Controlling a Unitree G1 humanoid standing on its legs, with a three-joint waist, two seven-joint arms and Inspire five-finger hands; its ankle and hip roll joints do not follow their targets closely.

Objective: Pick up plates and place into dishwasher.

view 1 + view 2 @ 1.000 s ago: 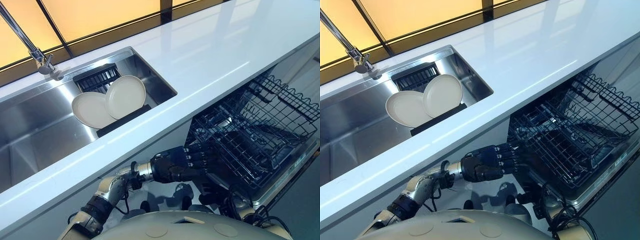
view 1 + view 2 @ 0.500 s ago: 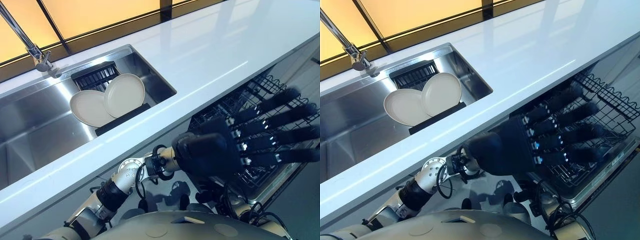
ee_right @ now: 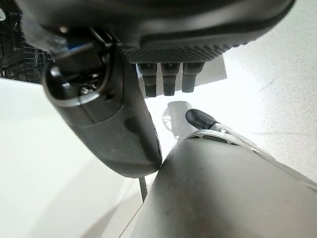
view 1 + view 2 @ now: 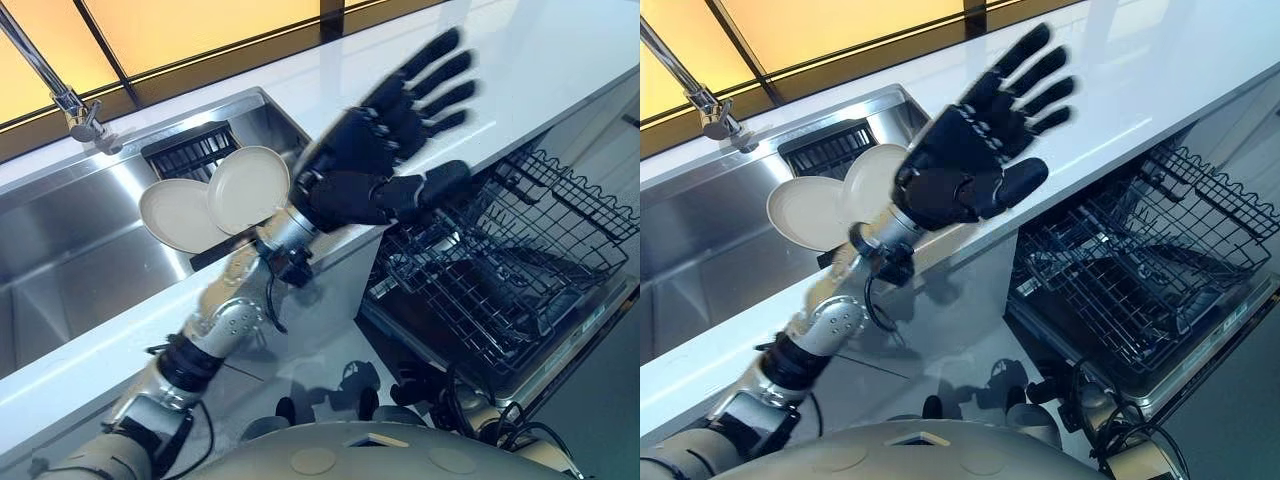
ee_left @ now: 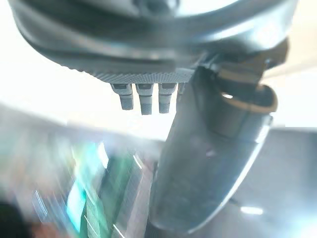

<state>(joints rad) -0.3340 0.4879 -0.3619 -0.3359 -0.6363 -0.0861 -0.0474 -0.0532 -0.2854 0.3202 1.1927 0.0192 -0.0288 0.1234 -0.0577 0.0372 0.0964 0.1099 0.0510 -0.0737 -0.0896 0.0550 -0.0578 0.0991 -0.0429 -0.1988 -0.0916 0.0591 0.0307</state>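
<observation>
Right hand (image 3: 198,29) hangs with fingers straight, empty. Left hand (image 4: 345,175) is raised over the edge of the white worktop (image 4: 560,50), above the black wire dishwasher rack (image 4: 500,270), fingers (image 4: 432,58) spread wide, gripping nothing. Two round cream plates (image 4: 248,188) lean together in the stainless steel sink (image 4: 80,250) beyond.

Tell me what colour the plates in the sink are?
Cream white, both plates; the left eye view shows them best.

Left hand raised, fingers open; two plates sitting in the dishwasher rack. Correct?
No. The left hand is raised and open, but the two plates stand in the sink, not the dishwasher rack; the left eye view shows it.
</observation>
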